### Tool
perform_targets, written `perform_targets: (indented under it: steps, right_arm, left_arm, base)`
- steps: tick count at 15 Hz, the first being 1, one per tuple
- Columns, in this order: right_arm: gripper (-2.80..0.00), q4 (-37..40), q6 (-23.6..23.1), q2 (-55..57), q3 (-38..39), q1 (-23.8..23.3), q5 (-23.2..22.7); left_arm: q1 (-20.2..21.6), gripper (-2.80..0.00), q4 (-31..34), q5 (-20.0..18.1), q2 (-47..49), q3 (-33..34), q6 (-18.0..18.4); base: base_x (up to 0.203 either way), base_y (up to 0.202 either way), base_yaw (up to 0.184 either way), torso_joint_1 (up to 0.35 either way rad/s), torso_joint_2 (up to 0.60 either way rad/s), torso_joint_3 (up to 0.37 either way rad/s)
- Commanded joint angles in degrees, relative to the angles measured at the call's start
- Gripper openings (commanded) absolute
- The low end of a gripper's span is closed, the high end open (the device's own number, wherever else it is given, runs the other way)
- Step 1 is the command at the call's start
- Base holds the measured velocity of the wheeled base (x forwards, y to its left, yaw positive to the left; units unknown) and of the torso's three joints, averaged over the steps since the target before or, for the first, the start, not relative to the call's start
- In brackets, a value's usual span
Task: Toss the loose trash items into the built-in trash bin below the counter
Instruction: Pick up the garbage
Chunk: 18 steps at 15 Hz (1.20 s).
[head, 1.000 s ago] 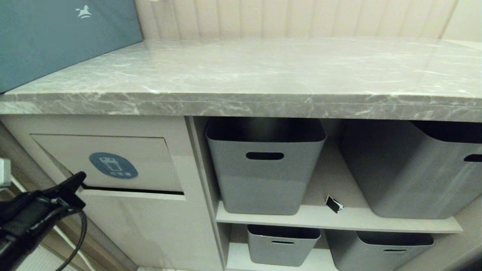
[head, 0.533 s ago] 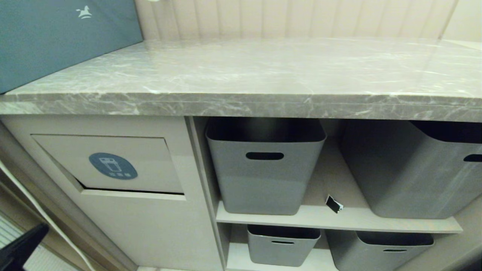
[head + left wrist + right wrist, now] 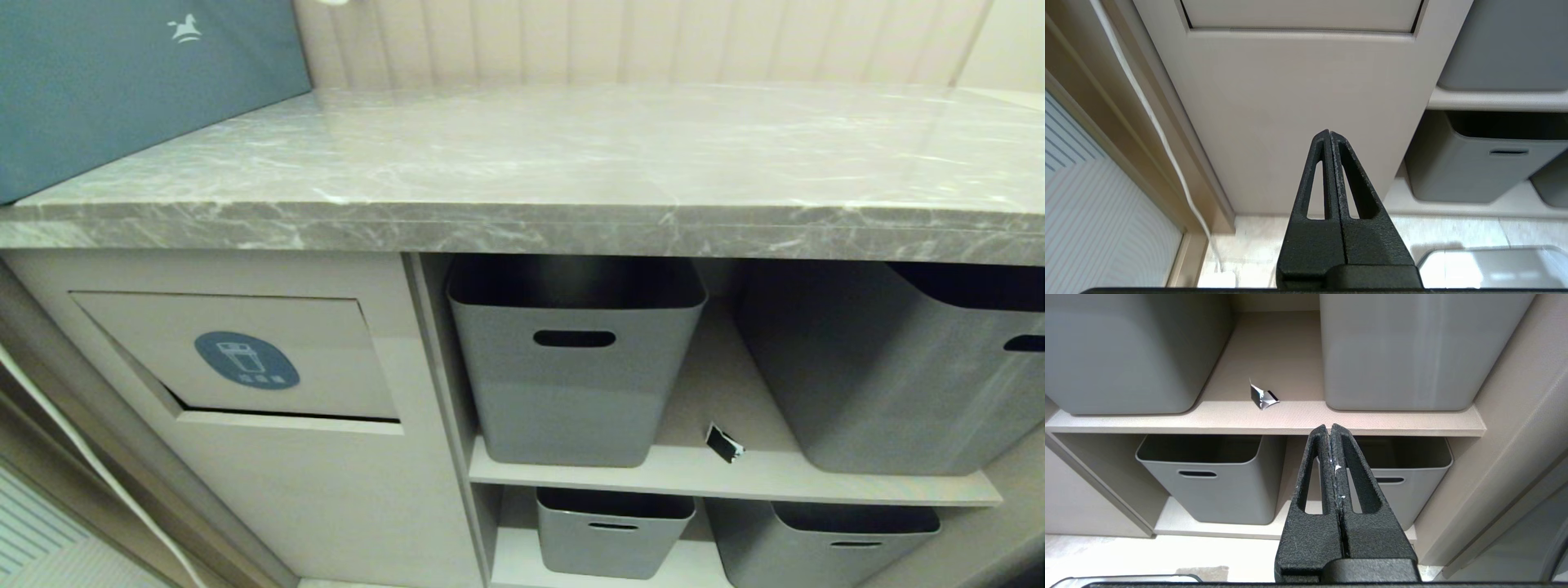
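The left gripper [image 3: 1329, 134] is hanging low in front of the built-in trash bin [image 3: 1298, 102], its two black fingers pressed together with nothing between them, the tips facing the plain beige cabinet panel below the flap. The right gripper [image 3: 1329, 428] is sitting low too, further along from the bin and before the open shelves, its fingers likewise pressed together and empty. Neither arm is showing in the head view.

The torn black piece [image 3: 723, 443] with white edges is lying on the upper shelf [image 3: 735, 478], in the gap between two grey tubs [image 3: 571, 359], well apart from the bin and near the shelf's front edge. The bin's flap [image 3: 237, 355], carrying its blue oval sticker [image 3: 246, 360], is standing slightly ajar along its lower edge. The counter [image 3: 522, 163] is running above the bin, with a teal box [image 3: 122, 82] resting on the end over it.
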<state>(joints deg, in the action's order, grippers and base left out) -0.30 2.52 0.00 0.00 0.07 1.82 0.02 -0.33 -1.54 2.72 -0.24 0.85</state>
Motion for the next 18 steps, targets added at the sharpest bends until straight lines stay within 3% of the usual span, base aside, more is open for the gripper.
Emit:
perform_targets:
  steps: [1,18]
  right_arm:
    - [-2.8,0.0,0.0,0.0,0.1,0.0,0.0]
    - [-2.8,0.0,-0.2,0.0,0.1,0.0,-0.2]
  left_arm:
    - [-0.1,-2.8,0.1,0.1,-2.6,0.4,-0.2]
    - [-0.1,-2.8,0.1,-0.1,-2.6,0.3,-0.2]
  base:
    - [0.0,0.0,0.0,0.0,0.0,0.0]
    - [0.0,0.0,0.0,0.0,0.0,0.0]
